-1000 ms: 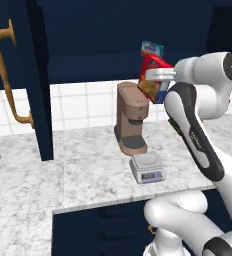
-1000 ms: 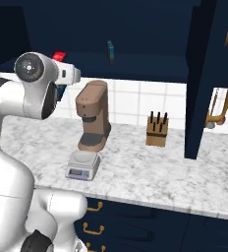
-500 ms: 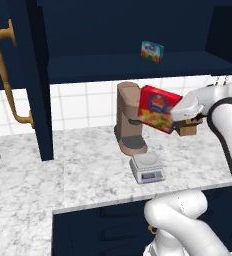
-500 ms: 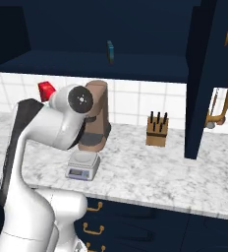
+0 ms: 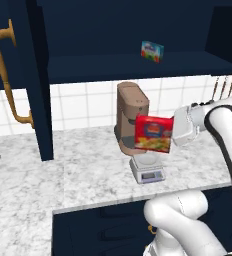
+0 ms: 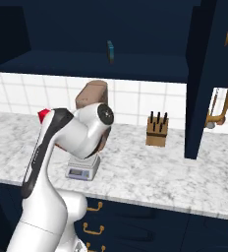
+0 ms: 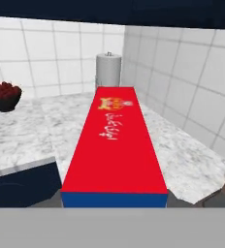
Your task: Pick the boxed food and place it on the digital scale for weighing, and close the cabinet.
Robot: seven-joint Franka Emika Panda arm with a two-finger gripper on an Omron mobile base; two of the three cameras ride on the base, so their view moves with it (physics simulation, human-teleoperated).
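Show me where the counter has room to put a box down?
Bare marble lies left of the coffee machine, up to the open cabinet door, and between the scale and the knife block. It is crowded at the scale, where the gripper holds the boxed food by the coffee machine.

Obstacles: brown coffee machine (image 5: 131,116) stood just behind the digital scale (image 5: 147,170); open cabinet door (image 5: 37,75) projected at left. Free room: bare marble counter (image 5: 78,175) left of scale.

Red boxed food (image 5: 153,132), navy cabinet (image 5: 38,75)
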